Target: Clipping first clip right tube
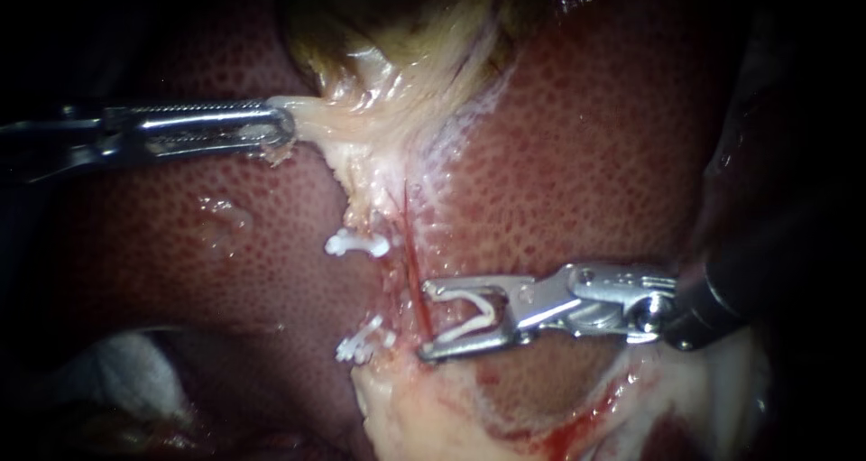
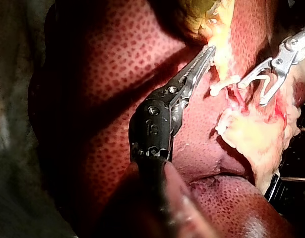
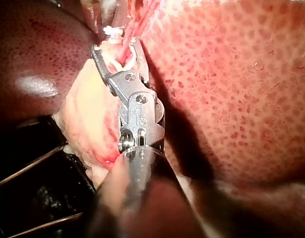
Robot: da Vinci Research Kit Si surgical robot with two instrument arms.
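A: Liver [image 1: 586, 154] and gallbladder [image 1: 397, 28] exposed. Left instrument [image 1: 275, 127]: pincer clamped on pale tissue [image 1: 361, 118] below the gallbladder, holding it taut.

B: Right instrument [image 1: 426, 321]: pincer spread wide, carrying a white clip [image 1: 478, 317]. The right tube [image 1: 413, 244] lies between its tips. Step appears to be placement. Next, probably: seat across, squeeze.

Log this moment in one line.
left instrument shut on gallbladder tissue | right instrument holding loaded clip, open, astride right tube | clip not yet closed | two white clips beside it
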